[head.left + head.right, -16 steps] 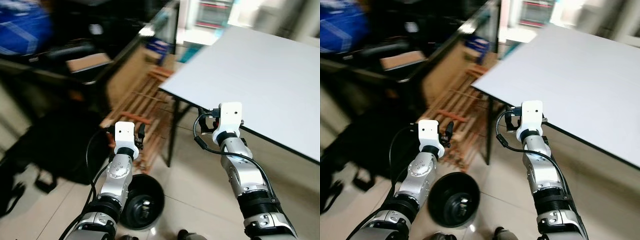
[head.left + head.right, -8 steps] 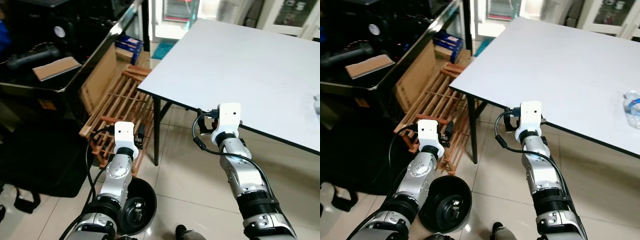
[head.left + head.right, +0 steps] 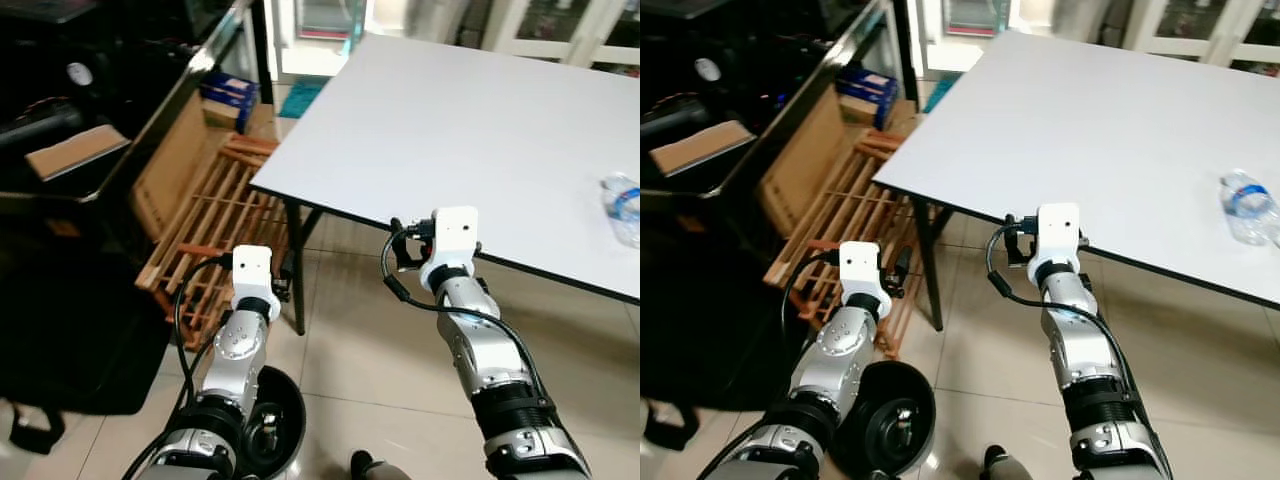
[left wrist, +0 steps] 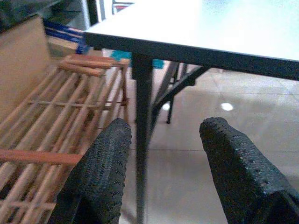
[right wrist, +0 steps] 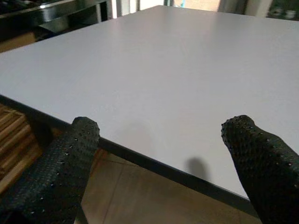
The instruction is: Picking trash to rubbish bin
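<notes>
Plastic bottle [image 3: 1248,207]: lies at far right of white desk [image 3: 1110,120], newly swung into view as camera turned.
Left gripper [image 4: 163,172]: fingers apart, empty.
Right gripper [image 5: 163,158]: fingers apart, at desk's edge.
Meaning: trash located; approach next.

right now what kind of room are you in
Probably a storeroom or workroom in a home, not a tidy living space: a big plain white table on a tiled floor, a wooden slatted rack leaning on dark shelving, and cardboard boxes.
</notes>
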Motion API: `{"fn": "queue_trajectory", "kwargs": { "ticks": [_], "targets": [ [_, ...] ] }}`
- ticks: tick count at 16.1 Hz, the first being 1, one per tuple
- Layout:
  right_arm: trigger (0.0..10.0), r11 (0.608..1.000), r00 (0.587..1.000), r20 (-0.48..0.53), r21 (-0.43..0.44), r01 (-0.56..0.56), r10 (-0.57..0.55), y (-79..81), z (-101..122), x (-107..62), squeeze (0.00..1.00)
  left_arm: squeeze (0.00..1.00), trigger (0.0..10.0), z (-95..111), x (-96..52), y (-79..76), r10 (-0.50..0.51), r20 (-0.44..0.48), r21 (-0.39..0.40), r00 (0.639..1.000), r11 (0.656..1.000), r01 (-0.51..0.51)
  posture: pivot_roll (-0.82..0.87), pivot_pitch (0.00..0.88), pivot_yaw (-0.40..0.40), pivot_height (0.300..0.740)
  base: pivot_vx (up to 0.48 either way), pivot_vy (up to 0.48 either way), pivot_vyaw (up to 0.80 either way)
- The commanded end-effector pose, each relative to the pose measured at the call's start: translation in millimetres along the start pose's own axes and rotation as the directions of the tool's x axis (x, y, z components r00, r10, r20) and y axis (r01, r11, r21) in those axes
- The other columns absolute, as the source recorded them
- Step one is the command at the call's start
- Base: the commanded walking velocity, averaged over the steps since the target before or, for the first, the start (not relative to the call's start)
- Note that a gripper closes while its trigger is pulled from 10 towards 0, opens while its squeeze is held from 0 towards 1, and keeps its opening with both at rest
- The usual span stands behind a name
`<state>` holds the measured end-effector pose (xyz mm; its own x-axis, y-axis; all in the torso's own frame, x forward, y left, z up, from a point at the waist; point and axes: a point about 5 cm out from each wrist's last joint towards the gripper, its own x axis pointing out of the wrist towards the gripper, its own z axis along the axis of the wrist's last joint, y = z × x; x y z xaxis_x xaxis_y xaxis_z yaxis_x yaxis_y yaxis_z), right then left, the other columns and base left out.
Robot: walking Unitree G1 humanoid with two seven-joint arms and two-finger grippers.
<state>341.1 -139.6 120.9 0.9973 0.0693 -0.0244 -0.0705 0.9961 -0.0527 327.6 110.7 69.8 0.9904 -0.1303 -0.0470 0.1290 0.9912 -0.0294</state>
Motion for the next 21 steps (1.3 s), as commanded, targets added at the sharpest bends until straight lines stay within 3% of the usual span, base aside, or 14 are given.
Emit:
{"fn": "queue_trajectory", "kwargs": {
  "ticks": [1,4,16,21],
  "targets": [
    [10.0,1.000,1.000,-0.011,-0.005,-0.005,0.005,1.0,-3.1,-1.5,0.00,0.00,10.0,-0.8,-1.5,-0.8,-0.009,-0.006,0.011,1.000,1.000,0.009,-0.05,0.083,0.035,0.740,0.000,0.000,-0.80],
    [10.0,1.000,1.000,-0.012,-0.004,-0.005,0.005,1.1,-3.0,-1.1,0.00,0.00,10.0,-3.1,-2.0,-0.4,-0.009,-0.020,0.053,1.000,0.999,0.010,-0.05,0.091,0.033,0.740,0.000,-0.101,-0.80],
    [10.0,1.000,1.000,-0.011,-0.009,-0.007,0.007,0.2,-2.0,-0.5,0.00,0.00,10.0,-1.2,-0.8,-0.6,0.001,-0.017,0.046,1.000,0.999,0.000,-0.05,0.101,0.027,0.740,0.000,-0.080,-0.80],
    [10.0,1.000,1.000,-0.012,-0.012,-0.012,0.012,0.6,-2.0,0.0,0.00,0.00,10.0,-0.4,-0.5,-0.6,0.001,-0.014,0.047,1.000,0.999,0.000,-0.05,0.102,0.026,0.740,0.000,0.000,-0.32]
  ]
}}
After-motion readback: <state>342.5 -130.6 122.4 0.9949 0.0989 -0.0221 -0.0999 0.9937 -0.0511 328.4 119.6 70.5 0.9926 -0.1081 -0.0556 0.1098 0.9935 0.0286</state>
